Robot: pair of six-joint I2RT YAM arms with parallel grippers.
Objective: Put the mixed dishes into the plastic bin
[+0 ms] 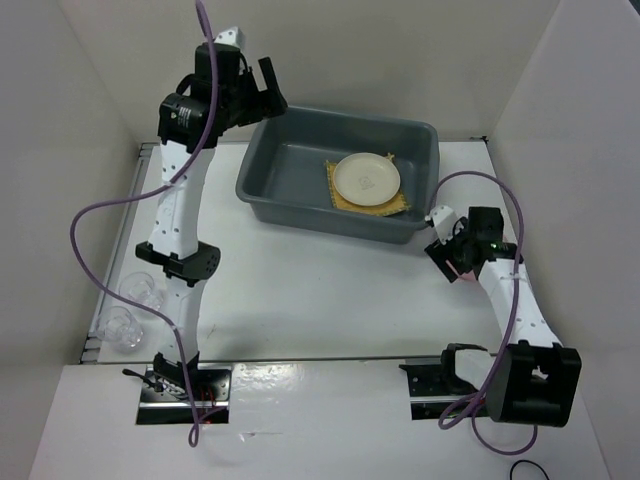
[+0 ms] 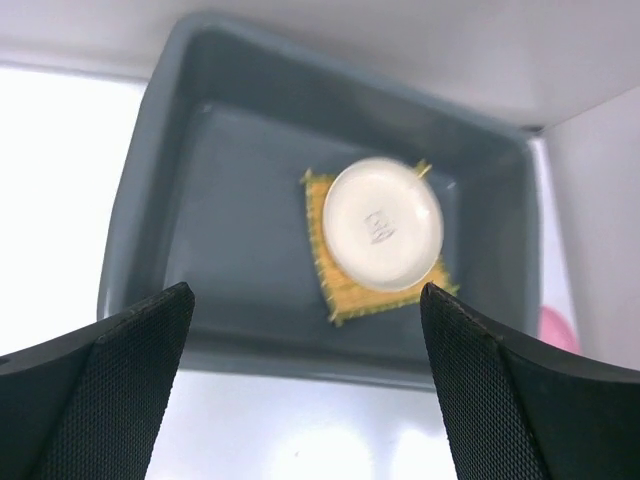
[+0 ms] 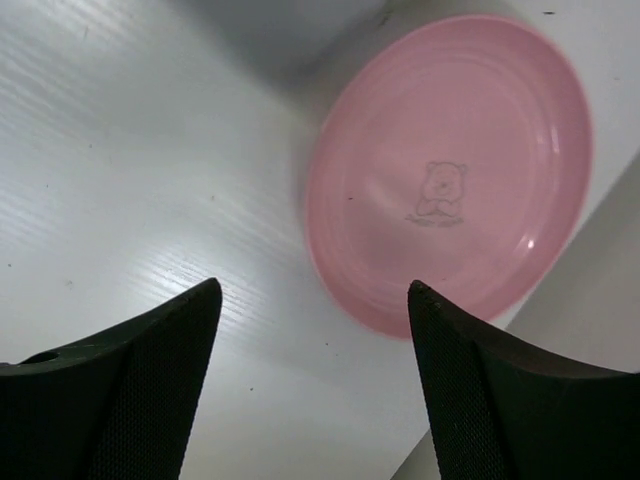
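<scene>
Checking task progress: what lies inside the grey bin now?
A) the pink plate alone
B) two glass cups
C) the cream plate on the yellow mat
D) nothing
C: the cream plate rests on the yellow mat inside the bin; the pink plate lies outside, on the table.

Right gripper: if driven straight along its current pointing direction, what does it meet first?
Probably the pink plate, lying on the table just ahead of the open right gripper, nothing between them. Depth is unclear; it could land on bare table at the plate's near rim.
</scene>
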